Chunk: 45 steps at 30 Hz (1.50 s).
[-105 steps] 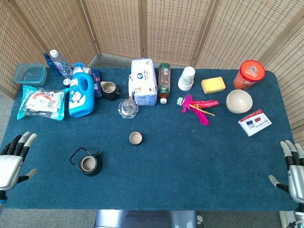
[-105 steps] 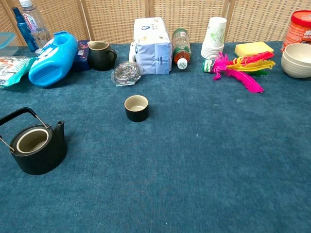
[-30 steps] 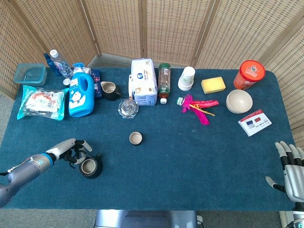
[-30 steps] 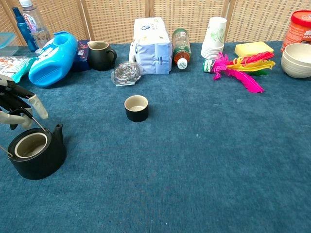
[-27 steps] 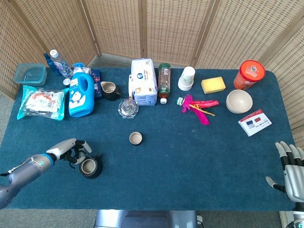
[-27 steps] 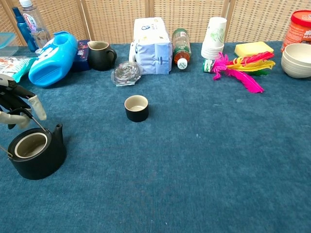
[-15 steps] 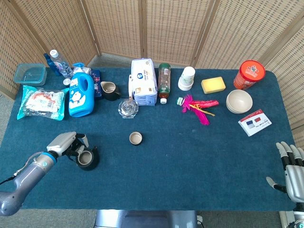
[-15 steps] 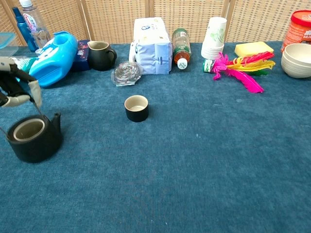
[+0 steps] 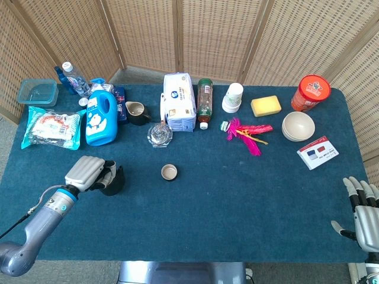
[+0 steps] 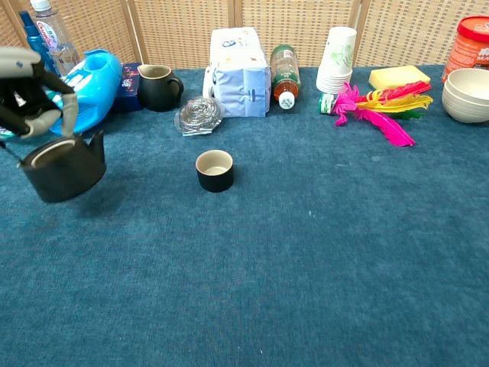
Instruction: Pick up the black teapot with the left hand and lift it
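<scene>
Fingers [image 10: 67,107] of the left hand [image 10: 30,88] are curling around the thin handle of the round black teapot [image 10: 64,167], hanging clear of the blue-carpeted table [image 10: 306,252] left of the small dark cup [image 10: 215,170], so pickup and lift look essentially done.

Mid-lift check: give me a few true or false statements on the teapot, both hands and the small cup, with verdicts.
1. The left hand holds the black teapot by its handle. True.
2. The teapot hangs level. False: it tilts in the chest view.
3. The right hand holds the white bowl. False: it holds nothing and sits at the table's near right corner, fingers apart.
4. The small cup stands upright on the blue cloth. True.
5. The teapot has a lid on. False: its top is open.
</scene>
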### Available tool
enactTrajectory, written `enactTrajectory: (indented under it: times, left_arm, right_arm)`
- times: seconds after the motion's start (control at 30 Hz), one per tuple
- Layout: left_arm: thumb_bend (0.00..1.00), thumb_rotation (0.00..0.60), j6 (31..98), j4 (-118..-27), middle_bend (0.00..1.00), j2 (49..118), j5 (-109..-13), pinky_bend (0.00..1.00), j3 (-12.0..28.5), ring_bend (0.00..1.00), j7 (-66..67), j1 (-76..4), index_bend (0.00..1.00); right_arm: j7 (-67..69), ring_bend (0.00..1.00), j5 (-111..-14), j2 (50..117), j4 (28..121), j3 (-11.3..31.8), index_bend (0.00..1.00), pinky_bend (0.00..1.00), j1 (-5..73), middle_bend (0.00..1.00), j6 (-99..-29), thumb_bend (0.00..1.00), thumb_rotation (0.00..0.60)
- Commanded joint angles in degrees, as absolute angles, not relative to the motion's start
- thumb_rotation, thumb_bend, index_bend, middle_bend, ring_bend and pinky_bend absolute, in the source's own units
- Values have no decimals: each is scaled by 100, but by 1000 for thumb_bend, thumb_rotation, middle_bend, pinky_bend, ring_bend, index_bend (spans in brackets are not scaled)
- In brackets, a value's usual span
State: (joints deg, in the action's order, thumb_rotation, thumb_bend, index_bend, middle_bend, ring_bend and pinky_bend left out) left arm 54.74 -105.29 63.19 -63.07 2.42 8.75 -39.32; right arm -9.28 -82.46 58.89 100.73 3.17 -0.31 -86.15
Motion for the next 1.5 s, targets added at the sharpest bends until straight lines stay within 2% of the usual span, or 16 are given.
enactTrajectory:
  times: [0.03,0.23,0.7,1.03,1.5]
  left_arm:
    - [632,600,5457,-10411,831,6366,-6398,1000,343,733,1218,-4096,640]
    - [631,600,5582,-10219,831,6651,-6439,1000,403,729,1736,-4207,643]
    - [627,600,5912,-9532,831,7206,-7751,1000,259,722,2473,-4348,644]
    - [627,600,6285,-8924,831,7205,-9142,1000,-69,719,1775,-4292,644]
    - [629,600,6475,-8380,831,7419,-9718,1000,-249,714,1517,-4157,644]
  right_arm:
    - [-937,0,-8217,5893,10067,324,0,0,-25,0,-8600,0,600]
    - [-950,0,-8193,5898,10065,331,0,0,-17,0,-8588,0,600]
    - [-1008,0,-8078,5922,10048,360,0,0,9,0,-8539,0,600]
    - [-1046,0,-8037,5927,10073,367,0,0,5,0,-8549,0,600]
    - [-1145,0,-8023,5955,10112,362,0,0,-5,0,-8584,0,600]
